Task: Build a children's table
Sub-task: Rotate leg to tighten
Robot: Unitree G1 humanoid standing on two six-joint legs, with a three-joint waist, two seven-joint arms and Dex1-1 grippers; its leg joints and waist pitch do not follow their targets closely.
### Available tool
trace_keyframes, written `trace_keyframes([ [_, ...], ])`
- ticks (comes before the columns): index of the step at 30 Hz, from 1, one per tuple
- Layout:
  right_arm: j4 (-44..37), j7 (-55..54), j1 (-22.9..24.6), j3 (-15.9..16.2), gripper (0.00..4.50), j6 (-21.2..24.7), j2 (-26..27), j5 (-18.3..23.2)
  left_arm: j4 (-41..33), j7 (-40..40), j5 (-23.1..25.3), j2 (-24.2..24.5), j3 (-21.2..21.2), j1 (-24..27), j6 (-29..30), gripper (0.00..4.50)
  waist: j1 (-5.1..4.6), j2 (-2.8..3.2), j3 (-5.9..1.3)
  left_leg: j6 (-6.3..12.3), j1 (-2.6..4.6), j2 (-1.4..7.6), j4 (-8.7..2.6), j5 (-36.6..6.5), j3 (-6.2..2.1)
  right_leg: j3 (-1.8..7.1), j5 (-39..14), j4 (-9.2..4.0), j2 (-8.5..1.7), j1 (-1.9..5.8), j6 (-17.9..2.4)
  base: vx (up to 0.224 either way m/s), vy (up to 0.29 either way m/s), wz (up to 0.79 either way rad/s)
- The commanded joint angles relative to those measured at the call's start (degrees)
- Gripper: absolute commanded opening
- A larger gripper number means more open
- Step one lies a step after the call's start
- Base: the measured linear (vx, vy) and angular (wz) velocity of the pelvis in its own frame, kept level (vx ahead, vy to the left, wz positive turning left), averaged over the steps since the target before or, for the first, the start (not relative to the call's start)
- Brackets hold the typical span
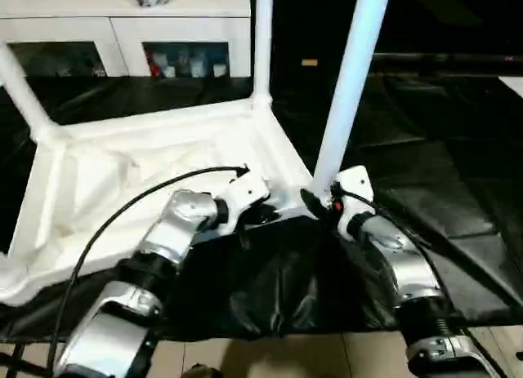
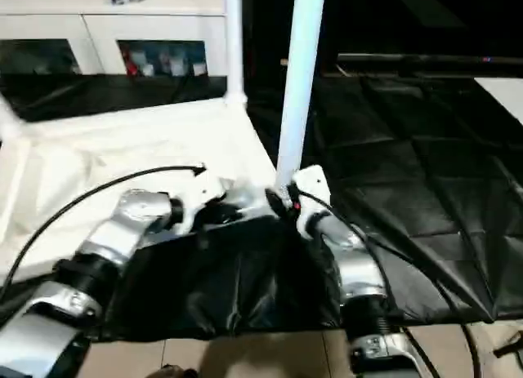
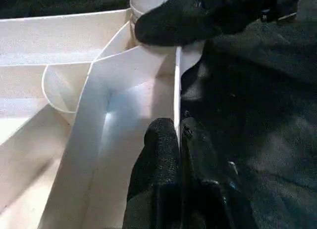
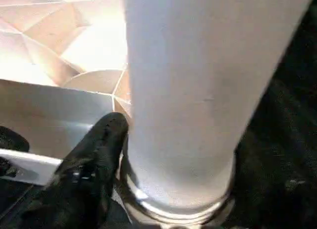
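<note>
The children's table lies upside down on the black cloth, its white tabletop [image 1: 122,174] showing the ribbed underside. One leg [image 1: 263,43] stands in the far corner socket and another [image 1: 20,88] slants up at the far left. A third leg [image 1: 351,76] rises, leaning slightly, from the near right corner socket. My right gripper [image 1: 319,202] is partly open at its base, one black finger [image 4: 94,160] lying against the tube [image 4: 198,90]. Just left of that corner, my left gripper [image 3: 178,127] is shut on the thin near rim [image 3: 176,80] of the tabletop.
A white glass-door cabinet [image 1: 122,35] stands behind the work table. Creased black cloth [image 1: 458,174] covers the table to the right. The table's front edge and beige floor [image 1: 327,357] run along the bottom. Black cables trail over both forearms.
</note>
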Motion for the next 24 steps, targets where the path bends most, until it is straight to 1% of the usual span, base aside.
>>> trace_keyframes([
  [1,-3.31,10.65,-0.30,5.76,3.58,-0.07,2.32,3.87,-1.01,0.14,-0.85,-2.85,-2.46,-0.91,-3.44,0.00,-0.05,-0.22,-3.60,0.22,1.91,1.97,-4.44,-13.91,-1.31,0.96,-3.72,-4.02,-2.00,1.15,-11.24,0.000,0.000,0.00],
  [2,-3.44,11.86,-0.24,5.93,3.58,-0.19,1.30,3.87,-0.99,-0.63,-1.13,-2.37,-2.31,-0.81,-3.84,0.00,0.01,-0.26,-3.61,0.61,1.89,1.94,-4.37,-13.43,-1.31,0.90,-2.82,-3.96,-1.99,1.27,-11.48,0.000,0.000,0.00],
  [3,-3.67,14.02,-0.10,6.40,3.70,-0.48,-0.71,3.57,-1.05,-1.95,-1.75,-1.46,-1.99,-0.59,-4.47,0.00,0.16,-0.26,-3.63,1.73,1.75,1.94,-4.14,-12.24,-1.22,0.84,-0.89,-3.78,-2.04,1.48,-12.17,0.000,0.000,0.00],
  [4,-3.72,14.86,-0.06,6.49,3.70,-0.56,-1.31,3.61,-1.08,-2.42,-1.92,-1.16,-1.92,-0.53,-4.57,0.00,0.18,-0.27,-3.64,1.98,1.74,1.94,-4.10,-11.76,-1.18,0.84,-0.31,-3.71,-2.04,1.51,-12.37,0.000,0.000,0.00],
  [6,-3.44,19.05,0.05,6.96,3.70,-1.74,-4.34,3.83,-1.29,-5.29,-2.87,0.35,-1.50,-0.15,-5.40,0.00,0.26,-0.37,-3.63,2.72,1.72,1.93,-3.95,-11.03,-1.13,0.79,0.29,-3.62,-2.09,1.63,-12.95,0.000,0.000,0.00],
  [7,-3.38,20.54,0.07,7.06,3.70,-2.07,-5.24,4.09,-1.41,-6.35,-3.46,0.68,-1.21,-0.04,-5.43,0.00,0.28,-0.35,-3.60,2.85,1.73,1.96,-3.93,-11.07,-1.09,0.78,-0.29,-3.65,-2.13,1.61,-13.23,0.000,0.000,0.00],
  [8,-3.42,24.03,0.09,7.29,3.70,-2.31,-7.11,4.87,-1.52,-8.64,-4.75,1.40,-0.52,0.07,-5.48,0.00,0.34,-0.61,-3.59,3.01,1.80,2.00,-3.88,-11.31,-1.03,0.78,-1.31,-3.67,-2.16,1.68,-13.53,0.000,0.000,0.00],
  [9,-3.48,26.72,0.07,7.48,3.70,-2.26,-8.31,5.30,-1.53,-10.43,-5.51,2.03,-0.23,0.12,-5.38,0.00,0.42,-0.50,-3.56,3.08,1.89,2.08,-3.92,-11.47,-1.04,0.78,-1.73,-3.71,-2.18,1.65,-13.65,0.000,0.000,0.00],
  [10,-3.68,32.51,0.01,7.94,3.70,-2.11,-10.81,6.21,-1.56,-14.13,-6.90,3.41,0.18,0.22,-5.25,0.00,0.49,-0.64,-3.49,3.31,1.83,2.11,-3.88,-11.77,-0.97,0.72,-2.50,-3.74,-2.11,1.72,-13.96,0.000,0.000,0.00],
  [11,-3.79,34.86,-0.06,8.29,3.70,-1.97,-11.70,6.59,-1.48,-15.63,-7.21,4.00,0.07,0.25,-5.35,0.00,0.71,-0.58,-3.41,3.52,1.86,2.28,-3.88,-11.86,-0.87,0.71,-2.93,-3.68,-2.02,1.56,-14.14,0.000,0.000,0.00],
  [13,-3.87,37.19,-0.19,8.77,3.70,-1.72,-12.56,6.88,-1.32,-17.05,-7.36,4.63,-0.12,0.22,-5.49,0.00,0.81,-0.51,-3.42,3.59,1.96,2.33,-3.91,-12.03,-0.83,0.68,-3.26,-3.66,-1.98,1.42,-14.32,0.000,0.000,0.00],
  [16,-3.27,43.14,-0.92,10.20,3.70,-1.83,-14.71,7.21,-0.79,-20.56,-7.89,6.00,-0.44,-0.03,-6.07,0.00,1.34,-0.70,-3.41,3.34,2.15,2.53,-3.95,-12.28,-0.76,0.74,-4.27,-3.63,-2.14,1.20,-14.69,0.000,0.000,0.00],
  [17,-3.01,43.77,-1.13,10.40,3.70,-1.92,-14.90,7.15,-0.76,-21.01,-7.93,6.15,-0.52,-0.09,-6.17,0.00,1.45,-0.59,-3.42,3.23,2.17,2.51,-3.96,-12.29,-0.79,0.72,-4.37,-3.58,-2.16,1.19,-14.77,0.000,0.000,0.00],
  [19,-2.55,44.64,-1.51,10.71,3.46,-2.27,-15.15,6.98,-0.64,-21.70,-8.03,6.35,-0.67,-0.22,-6.13,0.00,1.49,-0.65,-3.42,2.91,2.07,2.48,-4.02,-12.16,-0.82,0.72,-4.20,-3.46,-2.19,1.20,-14.81,0.000,0.000,0.00],
  [21,-1.33,48.11,-2.56,12.70,3.46,-2.86,-16.28,6.28,-0.01,-23.86,-7.91,7.13,-1.42,-0.71,-6.51,0.00,1.52,-0.89,-3.44,3.00,2.04,2.43,-3.98,-11.95,-0.80,0.69,-4.30,-3.48,-2.21,1.27,-14.83,0.000,0.000,0.00],
  [23,-0.96,50.03,-2.75,13.85,3.16,-3.29,-16.80,5.72,0.49,-24.70,-7.81,7.38,-1.60,-1.07,-6.83,0.00,1.60,-0.80,-3.48,3.17,2.12,2.45,-3.86,-11.94,-0.73,0.73,-4.27,-3.46,-2.26,1.15,-14.91,0.000,0.000,0.00],
  [24,-0.82,50.74,-2.78,14.24,3.16,-3.45,-16.98,5.56,0.74,-25.08,-7.77,7.39,-1.52,-1.22,-6.95,0.00,1.68,-0.88,-3.51,3.47,2.08,2.43,-3.79,-11.21,-0.71,0.73,-3.63,-3.38,-2.27,1.21,-15.03,0.000,0.000,0.00],
])
